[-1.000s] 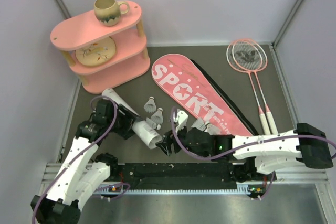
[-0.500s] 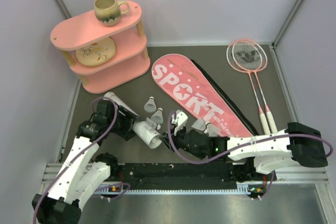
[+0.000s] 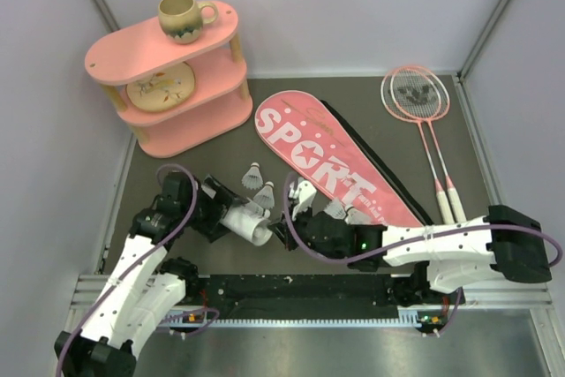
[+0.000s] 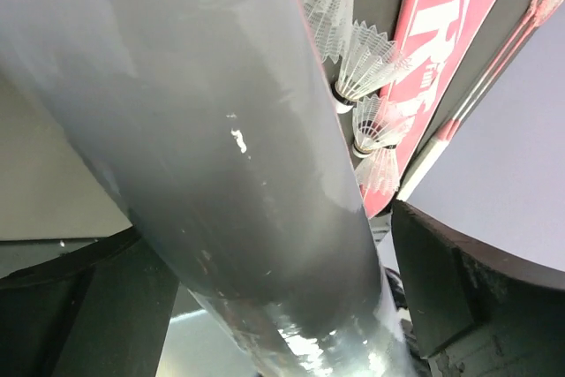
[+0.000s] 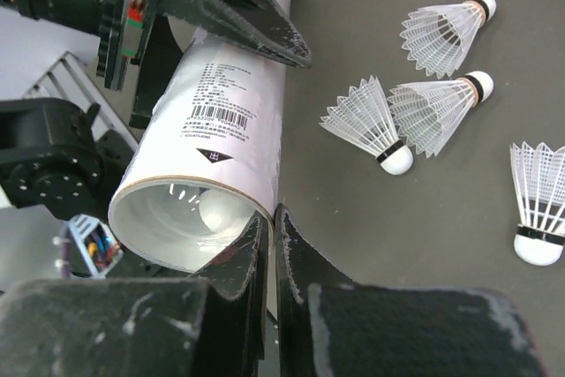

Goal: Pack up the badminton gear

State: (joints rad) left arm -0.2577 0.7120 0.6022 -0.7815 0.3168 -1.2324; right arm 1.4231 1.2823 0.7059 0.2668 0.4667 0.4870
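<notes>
The long white tube (image 3: 244, 222) lies at the near left, its open mouth (image 5: 190, 218) facing my right wrist camera, and a white shuttlecock base shows inside it. My right gripper (image 5: 272, 218) is shut on the tube's rim, one finger inside and one outside. The left gripper (image 3: 214, 207) straddles the tube (image 4: 221, 147) further up, jaws wide with a gap showing at one finger. Several shuttlecocks (image 3: 255, 173) (image 5: 371, 125) lie loose beside the tube. To the right are the pink SPORT bag (image 3: 331, 161) and two pink rackets (image 3: 424, 121).
A pink three-tier shelf (image 3: 177, 86) stands at the back left with a brown mug (image 3: 184, 17) on top. Grey walls close in on the left, back and right sides. More shuttlecocks (image 3: 344, 212) sit at the bag's near edge.
My right gripper has moved in and closed on the tube's rim. The left jaws have spread wider around the tube, and the tube has swung to lie flatter across the near left.
</notes>
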